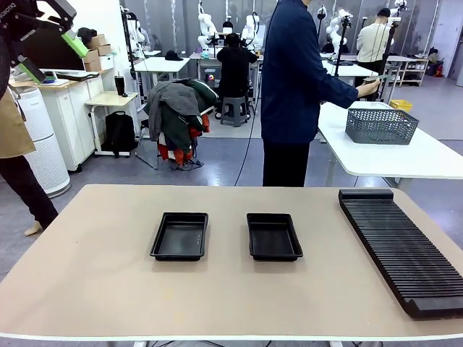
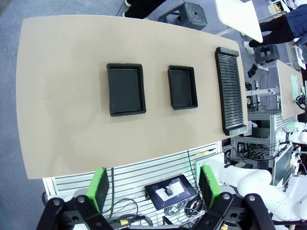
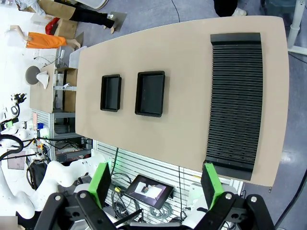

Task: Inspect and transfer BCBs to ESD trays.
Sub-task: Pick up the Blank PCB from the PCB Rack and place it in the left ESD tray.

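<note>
Jaws spread wide on both arms above two ESD trays (image 1: 179, 236).

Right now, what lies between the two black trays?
Nothing: only bare tabletop separates the left ESD tray and the right ESD tray, seen clearly in the front view.

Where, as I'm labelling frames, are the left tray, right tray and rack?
Left tray (image 1: 179, 236): front view, its bare floor.
Right tray (image 1: 273, 236): front view, its bare floor.
Rack (image 1: 401, 249): front view, middle of its ribbed top.
</note>
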Controlling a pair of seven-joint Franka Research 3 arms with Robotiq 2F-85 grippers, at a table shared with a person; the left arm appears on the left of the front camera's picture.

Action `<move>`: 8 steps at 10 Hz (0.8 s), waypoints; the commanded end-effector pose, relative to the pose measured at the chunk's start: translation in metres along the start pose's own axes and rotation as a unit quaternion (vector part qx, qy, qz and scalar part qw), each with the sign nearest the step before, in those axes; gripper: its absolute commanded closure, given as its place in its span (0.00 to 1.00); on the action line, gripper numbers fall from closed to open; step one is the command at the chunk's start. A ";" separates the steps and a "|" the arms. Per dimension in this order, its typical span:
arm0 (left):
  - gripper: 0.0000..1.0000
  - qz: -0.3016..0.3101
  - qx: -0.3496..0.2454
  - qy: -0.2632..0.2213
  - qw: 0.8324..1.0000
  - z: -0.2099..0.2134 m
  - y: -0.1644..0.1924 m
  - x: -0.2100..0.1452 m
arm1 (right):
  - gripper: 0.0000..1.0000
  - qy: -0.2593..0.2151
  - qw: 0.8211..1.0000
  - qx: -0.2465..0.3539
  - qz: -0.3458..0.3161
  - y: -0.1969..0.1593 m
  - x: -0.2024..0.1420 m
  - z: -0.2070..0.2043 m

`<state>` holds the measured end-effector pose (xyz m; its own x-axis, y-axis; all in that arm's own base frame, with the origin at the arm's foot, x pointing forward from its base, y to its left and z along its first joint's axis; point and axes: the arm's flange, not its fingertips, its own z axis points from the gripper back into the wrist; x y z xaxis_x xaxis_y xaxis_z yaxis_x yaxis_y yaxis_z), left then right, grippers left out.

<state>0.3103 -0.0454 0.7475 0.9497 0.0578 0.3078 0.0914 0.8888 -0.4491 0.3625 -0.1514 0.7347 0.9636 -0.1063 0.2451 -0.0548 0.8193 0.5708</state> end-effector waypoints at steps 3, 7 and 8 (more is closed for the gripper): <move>0.00 0.002 -0.003 0.001 1.000 -0.001 0.002 0.000 | 0.00 0.000 1.000 0.000 0.000 0.000 0.000 0.000; 0.00 0.002 -0.003 0.001 1.000 -0.001 0.002 0.000 | 0.00 0.000 1.000 0.000 0.000 0.000 0.000 0.000; 0.00 0.002 -0.003 0.001 1.000 -0.001 0.002 0.000 | 0.00 0.000 1.000 0.000 0.000 0.000 0.000 0.000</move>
<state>0.3103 -0.0454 0.7475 0.9497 0.0578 0.3078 0.0915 0.8888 -0.4491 0.3625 -0.1514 0.7347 0.9636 -0.1063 0.2451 -0.0548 0.8193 0.5708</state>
